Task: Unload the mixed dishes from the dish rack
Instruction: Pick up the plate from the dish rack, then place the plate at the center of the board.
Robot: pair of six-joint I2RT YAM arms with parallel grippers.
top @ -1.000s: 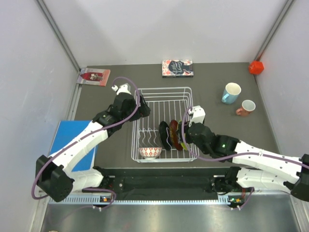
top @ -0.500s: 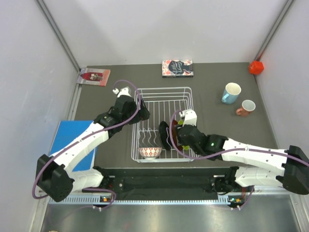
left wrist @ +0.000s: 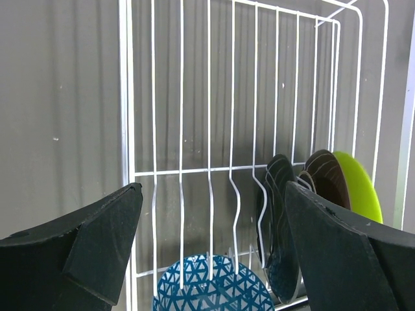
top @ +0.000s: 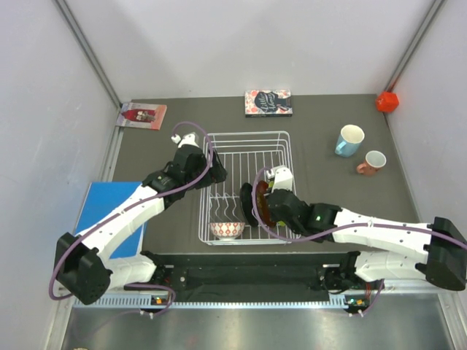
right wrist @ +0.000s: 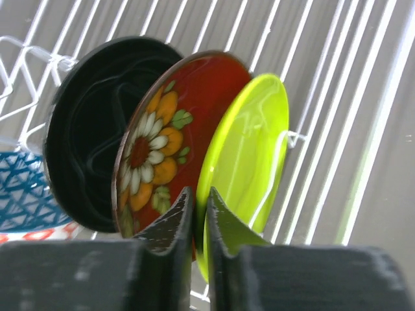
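Room: pale walls [top: 255, 44] around a dark grey tabletop [top: 328, 109].
Rack: white wire dish rack [top: 252, 149] mid-table, holding black plate [right wrist: 91, 129], red floral plate [right wrist: 175, 123] and lime-green plate [right wrist: 249, 142] upright.
Right: right gripper [right wrist: 201, 201] pinched on the lime-green plate's rim.
Left: left gripper [left wrist: 213, 189] spread wide over the rack's left edge.

Our white wire rack [top: 248, 146] holds a black plate [right wrist: 91, 129], red floral plate [right wrist: 188, 103] and lime-green plate [right wrist: 249, 149] on edge, plus a patterned bowl [top: 227, 230]. A blue mug [top: 349, 140] and pink mug [top: 373, 162] stand outside.

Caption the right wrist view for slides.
Right gripper pinches the lime-green plate, beside the red floral plate and black plate in the dish rack.
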